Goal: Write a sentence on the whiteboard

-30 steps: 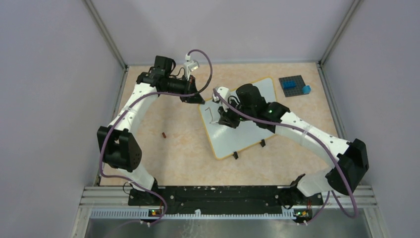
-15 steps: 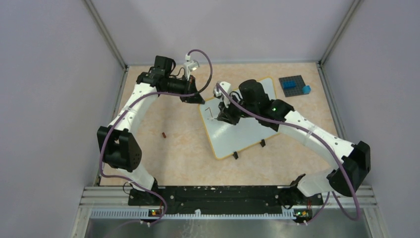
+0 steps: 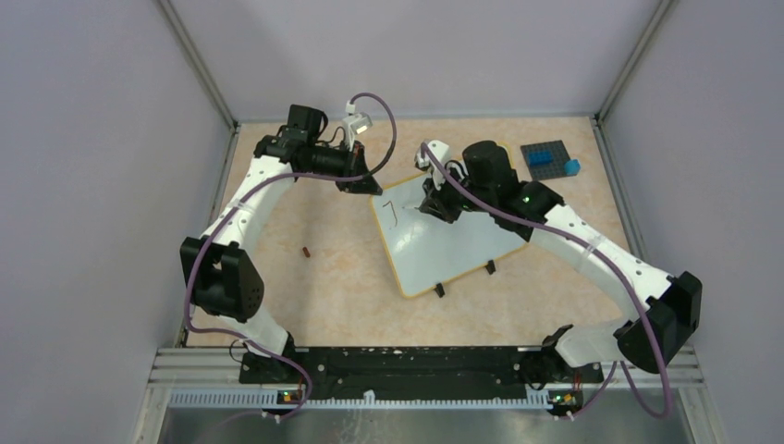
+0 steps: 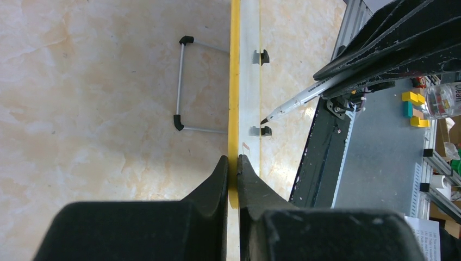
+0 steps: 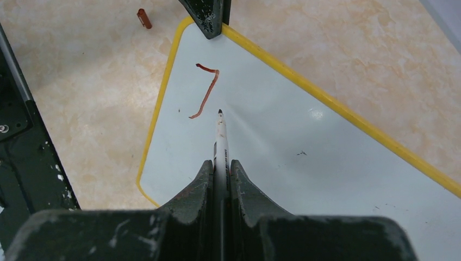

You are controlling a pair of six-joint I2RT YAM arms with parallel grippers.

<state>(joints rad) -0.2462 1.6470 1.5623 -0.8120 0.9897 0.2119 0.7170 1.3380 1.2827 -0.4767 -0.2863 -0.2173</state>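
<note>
The whiteboard point(image 3: 453, 250), white with a yellow rim, lies tilted on the table. Of the sentence, only one hooked reddish-brown stroke point(image 5: 206, 89) shows near the board's far-left corner, also in the top view point(image 3: 393, 211). My right gripper point(image 5: 221, 163) is shut on a white marker point(image 5: 220, 136), whose dark tip sits just right of the stroke's lower end. I cannot tell whether the tip touches the board. My left gripper point(image 4: 232, 159) is shut on the whiteboard's yellow rim point(image 4: 234, 81) at that corner point(image 3: 370, 188).
The marker's red-brown cap point(image 3: 305, 251) lies on the table left of the board. A dark blue studded plate point(image 3: 552, 159) with blue bricks sits at the far right. Two black clip feet point(image 3: 440, 289) stick out from the board's near edge. A wire stand point(image 4: 179, 84) lies beside the rim.
My right gripper has moved away from the arms' bases and to the right with the marker. The left arm has not moved.
</note>
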